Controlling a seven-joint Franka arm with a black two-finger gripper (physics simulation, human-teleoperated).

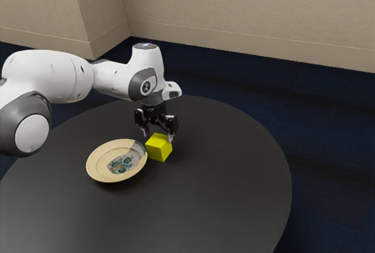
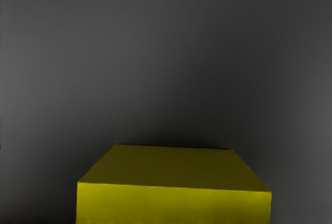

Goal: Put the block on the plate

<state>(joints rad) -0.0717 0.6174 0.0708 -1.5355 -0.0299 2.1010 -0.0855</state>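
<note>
Just above the yellow block (image 1: pixel 158 149), at its twelve o'clock in the exterior view, my gripper (image 1: pixel 158 138) points down with its fingers spread. One stands toward the block's ten o'clock, with what looks like a little gap beside it; the other is by the top corner toward two o'clock. I read this as open, with no hold taken. The block sits on the dark table (image 1: pixel 234 171), upright as far as I can see, and off the plate (image 1: pixel 101 162), whose near rim lies at the block's nine o'clock. The two are very close; whether they touch I cannot tell.

I judge that the step in hand is lining up for the grasp, so the carrying and placing are still to do. The next move calls for a short, straight descent until my fingers flank the block's sides, then an even close. The block looks nearly as wide as my spread, so a small sideways error could land a fingertip on its top. Once gripped, it needs lifting clear of the raised rim, then carrying toward eight o'clock.
</note>
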